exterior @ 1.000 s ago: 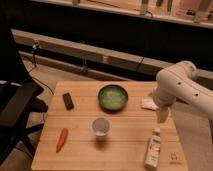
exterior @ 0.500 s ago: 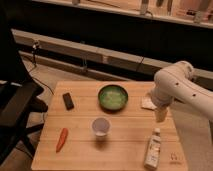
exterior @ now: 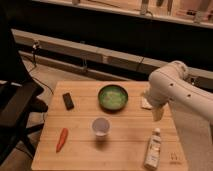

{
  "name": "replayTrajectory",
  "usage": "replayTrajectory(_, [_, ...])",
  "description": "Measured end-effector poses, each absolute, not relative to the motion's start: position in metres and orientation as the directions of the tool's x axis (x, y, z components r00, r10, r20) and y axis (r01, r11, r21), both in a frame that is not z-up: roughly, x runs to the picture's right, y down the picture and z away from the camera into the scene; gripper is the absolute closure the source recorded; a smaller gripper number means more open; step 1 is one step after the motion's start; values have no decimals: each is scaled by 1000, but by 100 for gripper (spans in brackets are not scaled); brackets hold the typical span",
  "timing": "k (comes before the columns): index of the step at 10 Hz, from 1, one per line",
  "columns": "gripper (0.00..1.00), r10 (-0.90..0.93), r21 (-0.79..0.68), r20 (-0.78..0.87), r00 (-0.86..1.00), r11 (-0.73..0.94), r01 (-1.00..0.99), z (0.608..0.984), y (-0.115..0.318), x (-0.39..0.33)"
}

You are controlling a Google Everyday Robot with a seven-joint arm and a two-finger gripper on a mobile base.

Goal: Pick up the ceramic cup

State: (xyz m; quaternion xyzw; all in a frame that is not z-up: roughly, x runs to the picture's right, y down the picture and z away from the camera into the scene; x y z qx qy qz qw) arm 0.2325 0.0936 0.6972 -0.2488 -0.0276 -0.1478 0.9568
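The ceramic cup [exterior: 101, 127], small, pale and round, stands upright on the wooden table [exterior: 125, 150], a little in front of the middle. My white arm reaches in from the right. Its gripper [exterior: 157, 114] hangs over the table's right side, to the right of the cup and well apart from it, level with the space between the bowl and the bottle. It is open and nothing is in it.
A wide green bowl [exterior: 113, 97] sits behind the cup. A white bottle [exterior: 153, 148] lies at the front right. An orange-red carrot-like piece [exterior: 62, 139] and a black block [exterior: 68, 101] lie on the left. A dark office chair [exterior: 15, 105] stands left of the table.
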Motion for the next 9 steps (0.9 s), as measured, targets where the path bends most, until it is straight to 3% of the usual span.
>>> replayTrajectory(9, [20,-429,-423,226,875,766,484,698,94,206])
